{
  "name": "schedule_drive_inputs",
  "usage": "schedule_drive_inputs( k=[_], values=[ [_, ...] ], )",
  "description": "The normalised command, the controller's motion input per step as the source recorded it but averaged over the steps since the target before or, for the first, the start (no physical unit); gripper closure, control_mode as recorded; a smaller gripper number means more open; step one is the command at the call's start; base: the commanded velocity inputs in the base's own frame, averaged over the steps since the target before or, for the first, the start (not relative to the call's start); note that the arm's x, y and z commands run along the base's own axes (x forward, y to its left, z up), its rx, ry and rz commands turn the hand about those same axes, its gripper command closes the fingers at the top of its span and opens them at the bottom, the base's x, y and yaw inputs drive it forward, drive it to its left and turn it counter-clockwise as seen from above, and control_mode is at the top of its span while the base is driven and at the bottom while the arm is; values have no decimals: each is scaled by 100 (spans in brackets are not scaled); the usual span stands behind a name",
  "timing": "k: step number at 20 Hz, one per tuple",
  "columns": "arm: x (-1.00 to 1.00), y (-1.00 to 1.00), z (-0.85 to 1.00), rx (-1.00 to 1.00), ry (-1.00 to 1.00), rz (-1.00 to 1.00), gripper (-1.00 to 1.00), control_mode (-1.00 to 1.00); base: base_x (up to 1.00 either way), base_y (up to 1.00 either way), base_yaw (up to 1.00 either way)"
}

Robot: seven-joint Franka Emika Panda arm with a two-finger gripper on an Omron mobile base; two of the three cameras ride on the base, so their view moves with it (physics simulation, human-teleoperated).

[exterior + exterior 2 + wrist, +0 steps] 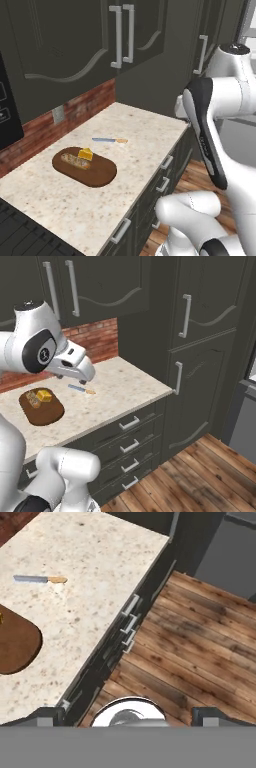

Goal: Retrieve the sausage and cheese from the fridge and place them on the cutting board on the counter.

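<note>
Overhead, fingers [128, 716] spread wide, nothing between.

Both base views share the counter [150, 135]; the hand view looks down.

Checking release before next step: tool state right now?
Tool: open, holding nothing; its fingertips stand wide apart over the counter edge and the wood floor.

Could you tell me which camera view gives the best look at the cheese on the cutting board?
The left base view: the cheese sits unobstructed on the cutting board, its wedge shape clear. The right base view shows it smaller and farther off. The hand view catches just the board's end with a yellow sliver at the frame edge.
</note>
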Motion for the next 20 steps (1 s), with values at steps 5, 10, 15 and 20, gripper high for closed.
schedule_drive_inputs(
  k=[5, 10, 15, 20],
  values=[
    [2, 0, 4, 8, -23, 13, -100, -100, 0, 0, 0],
    [-6, 4, 12, 1, -8, 15, -100, -100, 0, 0, 0],
    [-19, 3, 35, -3, 0, 1, -100, -100, 0, 0, 0],
    [-38, 1, 27, -5, 0, -1, -100, -100, 0, 0, 0]
  ],
)
